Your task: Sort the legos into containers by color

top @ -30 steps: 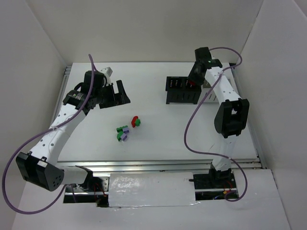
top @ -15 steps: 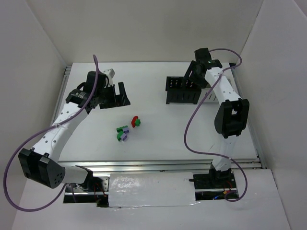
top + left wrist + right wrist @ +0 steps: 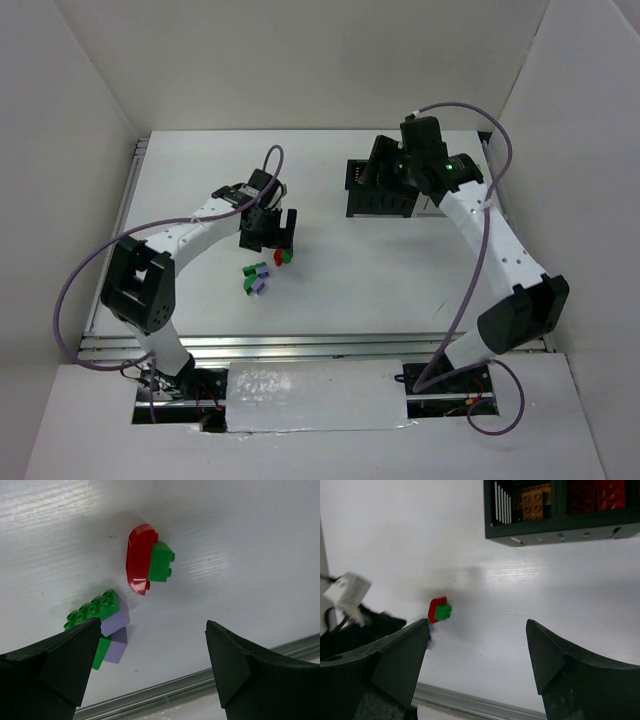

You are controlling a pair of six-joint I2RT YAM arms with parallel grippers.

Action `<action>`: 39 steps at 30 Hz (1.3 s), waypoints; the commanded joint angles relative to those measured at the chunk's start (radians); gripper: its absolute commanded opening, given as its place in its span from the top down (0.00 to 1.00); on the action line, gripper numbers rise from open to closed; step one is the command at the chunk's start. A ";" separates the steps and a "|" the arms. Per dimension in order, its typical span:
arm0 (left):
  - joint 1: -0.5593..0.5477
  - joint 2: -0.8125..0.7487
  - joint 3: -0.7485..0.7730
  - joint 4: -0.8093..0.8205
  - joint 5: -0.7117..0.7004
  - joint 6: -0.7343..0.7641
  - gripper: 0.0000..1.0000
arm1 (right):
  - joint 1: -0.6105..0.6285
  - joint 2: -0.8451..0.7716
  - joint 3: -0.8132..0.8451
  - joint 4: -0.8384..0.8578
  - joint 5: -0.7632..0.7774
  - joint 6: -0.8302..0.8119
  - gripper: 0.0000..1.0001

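1. The left pincer (image 3: 152,630) hangs wide open and empty over the loose legos on the white tabletop (image 3: 250,545). It is far nearer to them than the right arm.
2. A red-and-green pair (image 3: 147,562) lies just ahead of the gap, with its long axis pointing away from the camera.
3. A green-and-purple cluster (image 3: 105,622) sits just beside the left finger (image 3: 60,665) and may get nudged.
4. The right pincer (image 3: 477,630), also wide and empty, hovers near the containers (image 3: 560,530), well apart from the legos.
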 commanded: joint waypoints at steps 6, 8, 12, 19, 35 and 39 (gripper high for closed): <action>-0.021 0.154 0.038 0.077 -0.083 0.029 0.08 | 0.051 -0.187 -0.155 0.035 -0.061 -0.017 0.15; -0.021 0.189 0.052 0.080 -0.090 0.044 0.13 | 0.051 -0.211 -0.191 0.035 -0.062 -0.017 0.14; -0.024 0.228 0.072 0.097 -0.103 0.069 0.17 | 0.053 -0.254 -0.225 0.026 -0.074 -0.024 0.14; -0.039 0.301 0.116 0.102 -0.096 0.086 0.52 | 0.054 -0.283 -0.250 0.025 -0.089 -0.025 0.14; -0.096 -0.022 -0.026 0.359 0.215 0.196 1.00 | -0.016 -0.303 -0.320 0.139 -0.365 0.076 0.16; -0.115 -0.218 -0.102 0.502 0.377 0.185 1.00 | -0.004 -0.322 -0.418 0.245 -0.480 0.153 0.22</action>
